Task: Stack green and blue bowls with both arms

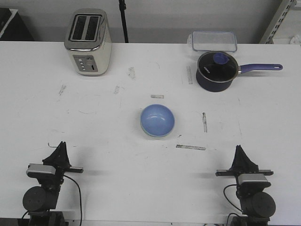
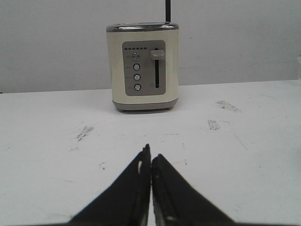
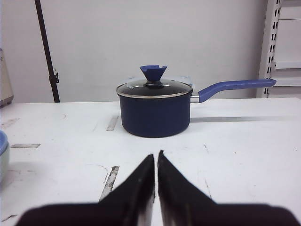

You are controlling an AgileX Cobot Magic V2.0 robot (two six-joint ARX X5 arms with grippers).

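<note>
The blue bowl [image 1: 157, 120] already sits nested in the green bowl [image 1: 151, 133], ahead of and between the two grippers; left gripper [image 2: 150, 162] and right gripper [image 3: 155, 162] rest pinched together, empty; best leave the stack untouched.

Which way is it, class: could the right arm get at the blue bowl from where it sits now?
Probably yes. The blue bowl sits in open table between the arms, nested in the green bowl. Nothing lies between it and the right gripper, which is shut and empty.
</note>
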